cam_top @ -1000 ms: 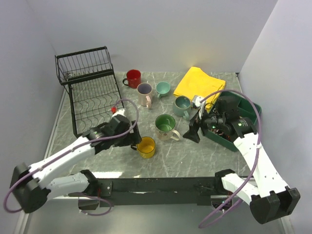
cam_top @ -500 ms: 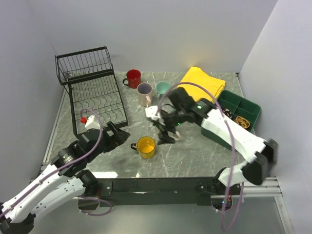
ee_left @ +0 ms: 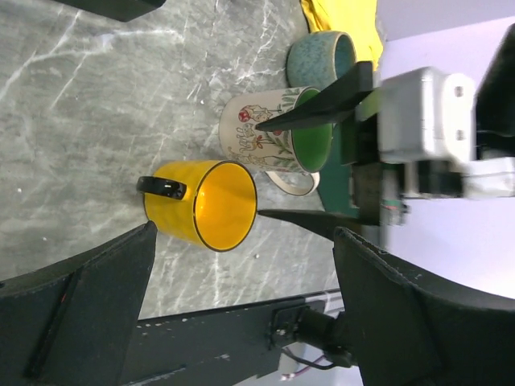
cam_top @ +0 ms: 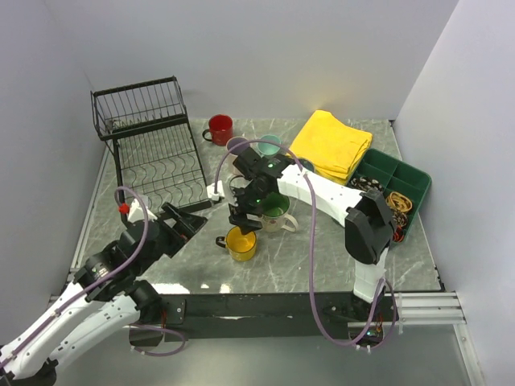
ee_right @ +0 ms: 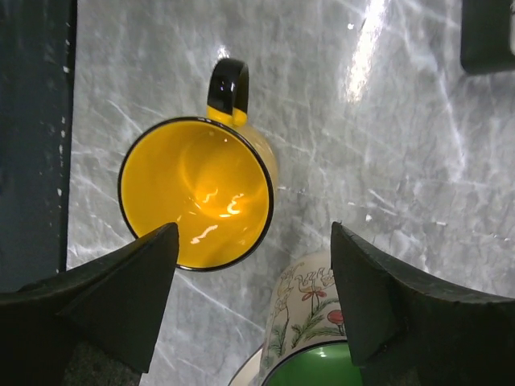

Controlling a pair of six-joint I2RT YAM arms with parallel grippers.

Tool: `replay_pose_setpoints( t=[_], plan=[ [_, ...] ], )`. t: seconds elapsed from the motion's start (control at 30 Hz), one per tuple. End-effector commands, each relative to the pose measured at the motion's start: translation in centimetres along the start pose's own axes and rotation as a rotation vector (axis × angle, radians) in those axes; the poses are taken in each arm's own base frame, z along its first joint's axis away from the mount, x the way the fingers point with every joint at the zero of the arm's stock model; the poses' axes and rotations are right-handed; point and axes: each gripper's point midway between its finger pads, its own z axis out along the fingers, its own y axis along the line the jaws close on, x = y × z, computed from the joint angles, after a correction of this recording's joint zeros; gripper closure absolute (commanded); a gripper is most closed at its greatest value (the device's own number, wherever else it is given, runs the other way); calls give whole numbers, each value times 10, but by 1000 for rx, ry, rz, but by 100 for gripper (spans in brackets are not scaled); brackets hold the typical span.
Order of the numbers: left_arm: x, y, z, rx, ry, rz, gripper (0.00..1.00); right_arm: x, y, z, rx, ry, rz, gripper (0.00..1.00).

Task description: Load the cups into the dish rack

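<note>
Top external: the right gripper (cam_top: pixel 244 219) has swung across from the green tray (cam_top: pixel 417 178) and now hangs over the yellow mug (cam_top: pixel 241 243), jaws wide, nothing held. The left gripper (cam_top: pixel 193 219) has backed off that mug, spread fully, empty. Likely the right arm is taking over the pick. No mug is in the rack (cam_top: pixel 153 157) yet. The yellow mug stands upright on the table (cam_top: pixel 338 249), well apart from the rack, just beside the cream mug (cam_top: pixel 276 211). Yellow mug: glossy, round, black rim and loop handle. Cream mug: floral print, green inside. Rack: thin black wire. Table: grey marble look.
</note>
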Motion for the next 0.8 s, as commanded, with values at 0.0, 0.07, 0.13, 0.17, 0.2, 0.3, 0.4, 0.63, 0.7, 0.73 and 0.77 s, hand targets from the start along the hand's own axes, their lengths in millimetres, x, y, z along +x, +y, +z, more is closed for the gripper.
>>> replay_pose_setpoints(
  t=[0.0,0.07,0.13,0.17,0.2,0.3,0.4,0.63,0.7,0.73,0.77],
  plan=[
    [-6,2,-4,5,-31,-49,4,7,-1,6,26,50,-7,19],
    [-7,2,-6,16,-35,-62,4,10,-1,13,34,68,-8,20],
    [-6,2,-6,26,-33,-81,4,10,-1,20,38,77,-8,22],
    [-5,2,-6,27,-34,-92,4,14,-1,26,32,92,8,23],
    [-5,3,-6,30,-32,-111,4,13,-4,28,41,96,5,25],
    [-7,4,-9,34,-46,-160,4,16,-10,38,72,118,20,28],
    [-11,9,-15,36,-62,-209,4,20,-13,44,87,133,28,33],
    [-22,17,-29,77,-114,-321,2,25,-10,54,86,149,7,54],
    [-24,18,-32,97,-120,-363,2,23,-8,56,85,146,1,59],
    [-24,18,-33,106,-123,-375,2,24,-8,57,85,146,0,64],
    [-24,17,-33,113,-118,-396,2,24,-7,58,86,148,0,65]
  ],
)
